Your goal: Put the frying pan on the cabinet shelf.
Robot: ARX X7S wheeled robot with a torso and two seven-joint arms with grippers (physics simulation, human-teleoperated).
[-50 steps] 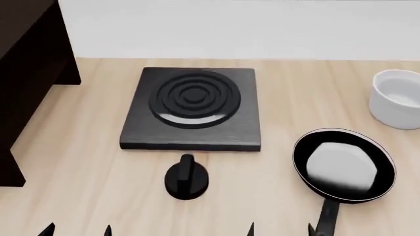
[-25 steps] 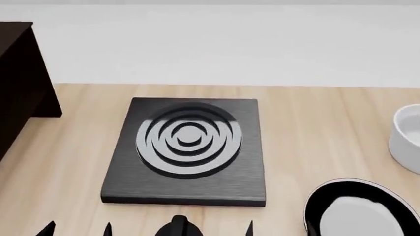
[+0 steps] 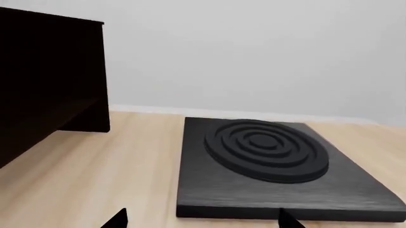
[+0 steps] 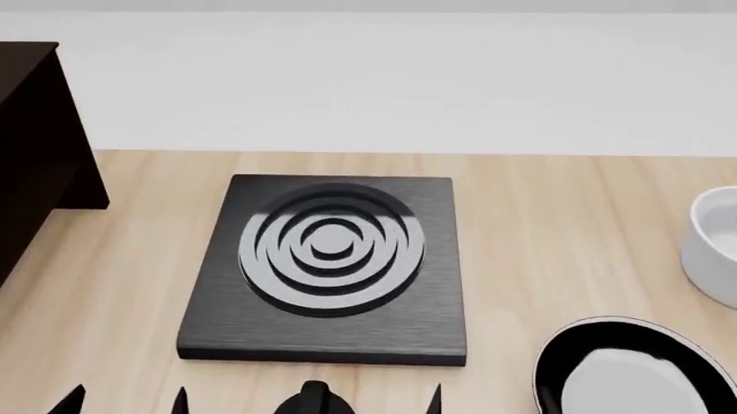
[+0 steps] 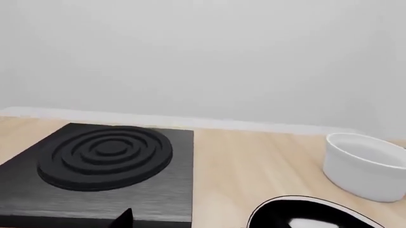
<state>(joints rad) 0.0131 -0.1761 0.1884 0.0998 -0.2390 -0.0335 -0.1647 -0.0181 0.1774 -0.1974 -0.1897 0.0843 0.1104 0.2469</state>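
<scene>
Head view, nearest first: shows the left gripper spread wide over the wooden table, holding nothing. Shows the right gripper spread open too. Puts a small black knob-like thing between them. Places the frying pan flat on the table at near right, untouched, its handle out of frame. Risks a blind, off-centre grab there, letting the pan tip or swing. Beyond, finds the stove plate mid-table and the white bowl just past the pan: risks clipping either on the way across. Farthest left, well apart from the pan, catches only part of the cabinet shelf: risks a misjudged height and a knocked ledge.
</scene>
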